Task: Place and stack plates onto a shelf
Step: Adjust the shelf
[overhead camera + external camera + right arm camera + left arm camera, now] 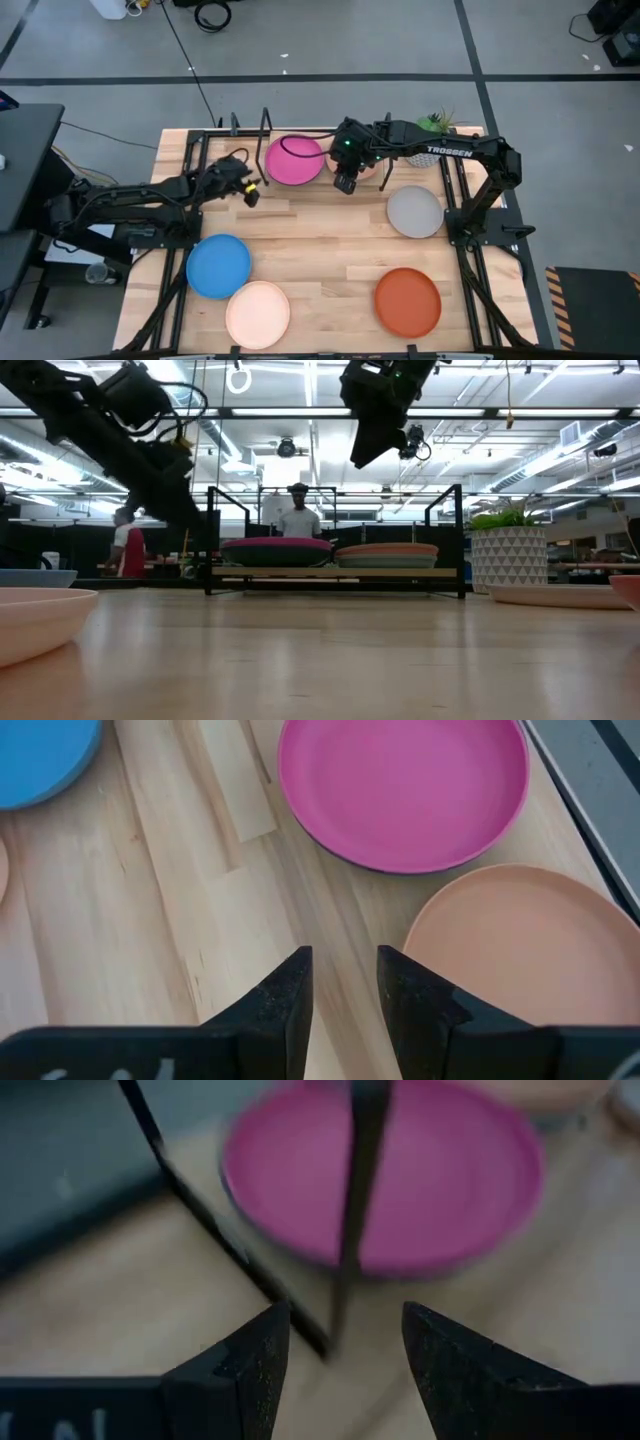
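Four plates lie loose on the tabletop. The grey plate, toward the right edge, lies just beside the right claw, which hovers released and empty by the shelf. The left claw, also released, hangs nearer the bright blue plate.

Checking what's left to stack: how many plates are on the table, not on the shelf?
4: bright blue plate left, cream plate front left, orange plate front right, grey plate right. None looks hidden.
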Robot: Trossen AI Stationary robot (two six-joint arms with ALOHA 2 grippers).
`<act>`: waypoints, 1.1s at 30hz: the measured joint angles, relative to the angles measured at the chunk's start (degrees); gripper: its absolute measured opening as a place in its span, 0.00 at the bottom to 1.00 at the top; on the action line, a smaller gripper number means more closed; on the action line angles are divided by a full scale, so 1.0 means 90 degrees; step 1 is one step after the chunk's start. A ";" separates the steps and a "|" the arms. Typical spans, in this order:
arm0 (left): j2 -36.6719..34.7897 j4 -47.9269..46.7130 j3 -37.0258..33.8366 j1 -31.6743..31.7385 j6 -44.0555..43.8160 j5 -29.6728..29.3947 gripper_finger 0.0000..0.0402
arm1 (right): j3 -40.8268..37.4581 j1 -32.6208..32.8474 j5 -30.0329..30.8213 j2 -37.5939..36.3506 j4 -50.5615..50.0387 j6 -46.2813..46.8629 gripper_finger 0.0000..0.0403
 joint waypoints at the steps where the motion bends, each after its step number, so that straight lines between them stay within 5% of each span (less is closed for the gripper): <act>1: -0.0002 0.0242 0.0000 0.0000 0.0181 -0.0136 0.51 | 0.0000 0.0000 0.0001 0.0000 0.0053 -0.0007 0.30; 9: 0.0029 0.1278 0.0002 0.0000 0.1326 -0.0321 0.51 | 0.0000 -0.0007 0.0004 0.0000 0.0323 -0.0056 0.30; 25: 0.0017 0.1318 0.0002 -0.0017 -0.0010 0.1520 0.51 | 0.0000 -0.0012 0.0013 0.0000 0.0292 -0.0114 0.30; 33: 0.0017 0.1317 0.0002 -0.0022 -0.0466 0.2120 0.51 | -0.0038 -0.0028 0.0320 0.0019 -0.0619 -0.0611 0.30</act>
